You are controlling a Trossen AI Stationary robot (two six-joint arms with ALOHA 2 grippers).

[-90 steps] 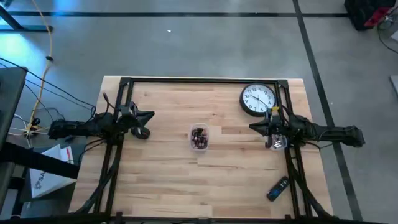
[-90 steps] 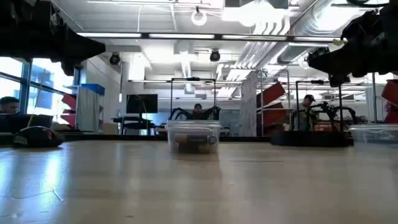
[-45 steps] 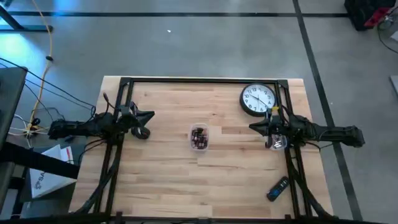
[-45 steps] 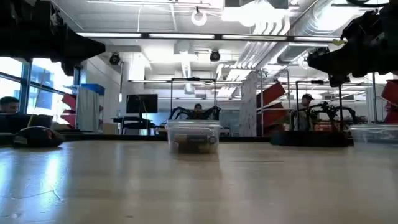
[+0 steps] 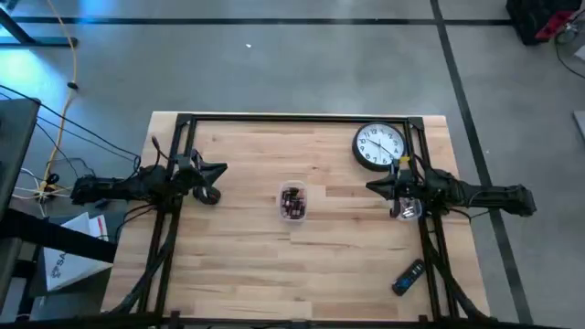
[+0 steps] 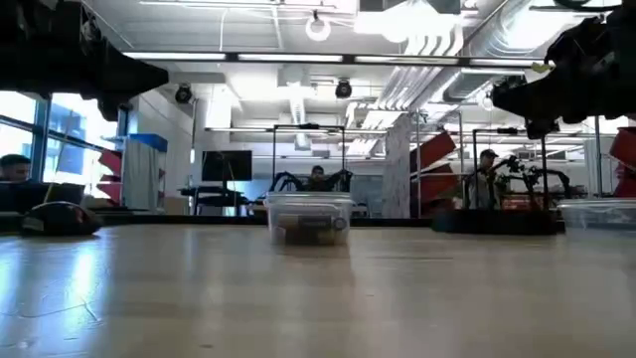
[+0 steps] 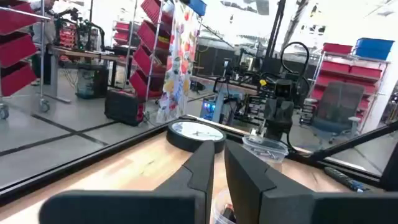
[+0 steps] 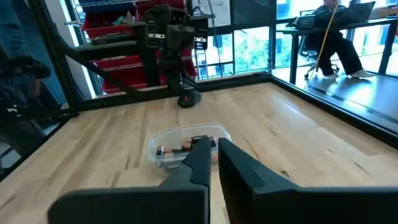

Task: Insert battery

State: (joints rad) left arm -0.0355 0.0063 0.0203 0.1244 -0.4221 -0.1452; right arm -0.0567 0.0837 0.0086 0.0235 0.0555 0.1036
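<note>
Table (image 5: 247,265): one clock (image 5: 379,145), two containers (image 5: 292,202).

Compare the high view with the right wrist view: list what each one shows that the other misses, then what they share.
Only the high view shows the wall clock at the table's far right, the remote control near the front right corner, and the right arm's own body. Only the right wrist view shows the batteries lying inside the clear container from the side, and a seated person beyond the table. Both show the container, the wooden table, and the left gripper opposite.
</note>
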